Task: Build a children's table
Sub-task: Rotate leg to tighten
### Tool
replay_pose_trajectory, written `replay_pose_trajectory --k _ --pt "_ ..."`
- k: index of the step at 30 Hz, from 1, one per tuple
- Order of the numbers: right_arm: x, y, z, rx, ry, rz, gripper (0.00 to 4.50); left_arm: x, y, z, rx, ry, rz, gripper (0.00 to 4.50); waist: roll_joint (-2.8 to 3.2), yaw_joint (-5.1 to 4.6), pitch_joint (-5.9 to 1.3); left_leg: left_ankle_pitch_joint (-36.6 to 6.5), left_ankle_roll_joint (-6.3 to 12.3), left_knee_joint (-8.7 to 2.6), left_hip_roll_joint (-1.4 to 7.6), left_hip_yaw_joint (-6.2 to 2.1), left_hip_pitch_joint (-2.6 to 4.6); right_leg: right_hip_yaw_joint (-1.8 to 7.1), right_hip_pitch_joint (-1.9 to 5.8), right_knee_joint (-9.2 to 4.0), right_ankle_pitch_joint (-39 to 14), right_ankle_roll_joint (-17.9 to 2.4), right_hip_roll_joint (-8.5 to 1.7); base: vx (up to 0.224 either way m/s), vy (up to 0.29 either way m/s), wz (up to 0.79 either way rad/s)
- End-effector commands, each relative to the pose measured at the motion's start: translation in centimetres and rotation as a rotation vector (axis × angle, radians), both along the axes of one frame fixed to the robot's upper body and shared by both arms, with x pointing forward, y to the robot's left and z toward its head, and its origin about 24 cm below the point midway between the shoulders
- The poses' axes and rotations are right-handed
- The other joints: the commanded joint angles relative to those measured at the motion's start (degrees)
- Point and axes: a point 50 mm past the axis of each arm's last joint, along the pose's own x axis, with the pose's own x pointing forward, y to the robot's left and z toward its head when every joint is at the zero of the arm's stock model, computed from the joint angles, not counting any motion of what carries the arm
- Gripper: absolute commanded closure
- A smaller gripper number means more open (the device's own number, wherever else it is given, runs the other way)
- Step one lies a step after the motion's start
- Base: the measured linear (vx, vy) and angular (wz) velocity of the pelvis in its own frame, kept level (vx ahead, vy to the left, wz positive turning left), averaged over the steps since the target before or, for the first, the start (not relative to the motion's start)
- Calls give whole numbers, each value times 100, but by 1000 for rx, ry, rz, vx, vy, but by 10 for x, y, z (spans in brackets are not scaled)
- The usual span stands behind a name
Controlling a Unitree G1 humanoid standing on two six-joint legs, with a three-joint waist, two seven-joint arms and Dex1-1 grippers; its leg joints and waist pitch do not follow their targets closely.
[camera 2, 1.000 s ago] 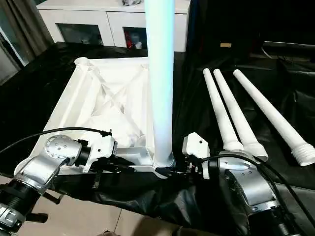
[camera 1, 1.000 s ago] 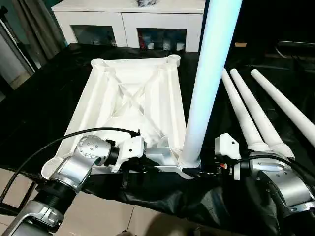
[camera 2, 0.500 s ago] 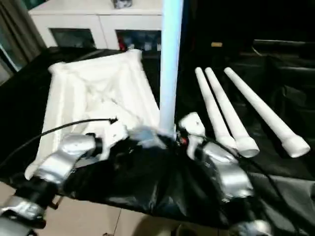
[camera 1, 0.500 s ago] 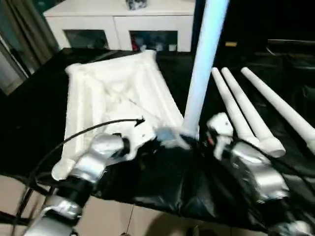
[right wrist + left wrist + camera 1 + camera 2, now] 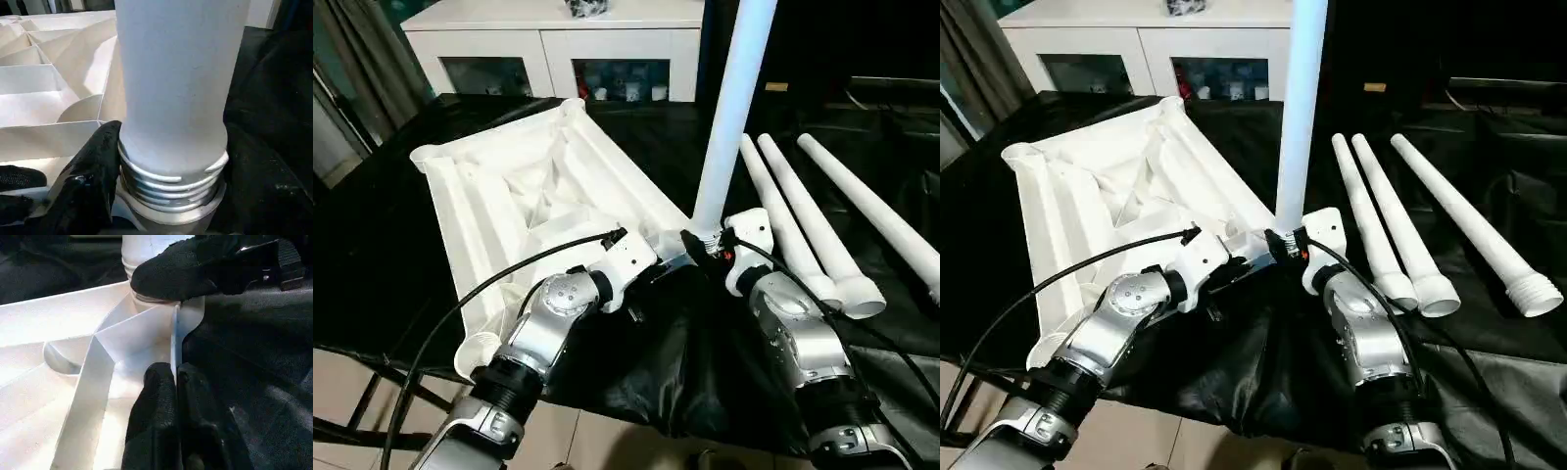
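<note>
Tabletop (image 5: 524, 191) lies ribbed side up on the black-draped surface (image 5: 401, 225), turned at an angle, with one leg (image 5: 729, 117) standing upright in its near corner socket. Left pincer (image 5: 175, 382) is clamped tight on the tabletop's thin edge wall by that socket; right pincer (image 5: 697, 245) sits part-open around the leg's threaded base (one black finger (image 5: 85, 181) pressed against the threads). Three spare legs (image 5: 822, 220) lie side by side on the surface to the right.
</note>
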Motion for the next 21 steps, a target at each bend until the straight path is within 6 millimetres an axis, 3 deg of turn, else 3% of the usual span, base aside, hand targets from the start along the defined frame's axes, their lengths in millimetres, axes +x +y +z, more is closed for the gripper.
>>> replay_pose_trajectory --k 1,2,3,9,10,11,17,21 --pt "-8 36 -6 58 30 140 176 -1 -16 11 -51 -51 -54 450 -151 3 -329 -502 642 -408 87 -23 -85 182 416 -481 -1584 -1062 -330 0 0 0" --pt "-7 36 -5 69 26 140 176 -2 -15 10 -45 -45 -64 450 -155 0 -326 -492 648 -408 87 -23 -88 183 415 -477 -1552 -1069 -330 0 0 0" --pt "-6 34 -2 81 12 148 120 -4 -13 8 -39 -32 -83 450 -145 -2 -330 -462 658 -406 88 -24 -91 184 416 -473 -1465 -1097 -332 0 0 0" --pt "-7 31 4 63 -19 206 72 -7 -7 5 -32 -8 -132 450 -146 -13 -331 -506 683 -410 91 -24 -98 183 429 -467 -1413 -1159 -342 0 0 0" --pt "-8 27 7 36 -37 228 60 -9 -4 5 -25 1 -160 450 -178 -18 -331 -531 680 -412 92 -18 -95 185 424 -477 -1459 -1149 -341 0 0 0" --pt "-8 27 7 36 -37 228 54 -9 -4 5 -25 1 -160 450 -159 -11 -333 -544 678 -408 94 -16 -86 187 423 -473 -1484 -1147 -340 0 0 0" --pt "-24 -2 14 -49 -55 465 54 -16 23 10 12 23 -326 450 -167 20 -333 -496 768 -414 125 -28 -82 192 428 -436 -1256 -1229 -349 0 0 0" --pt "-32 -10 14 -98 -37 581 54 -21 31 12 12 45 -404 450 -158 30 -333 -402 843 -406 150 -17 -73 200 415 -407 -984 -1378 -358 0 0 0"
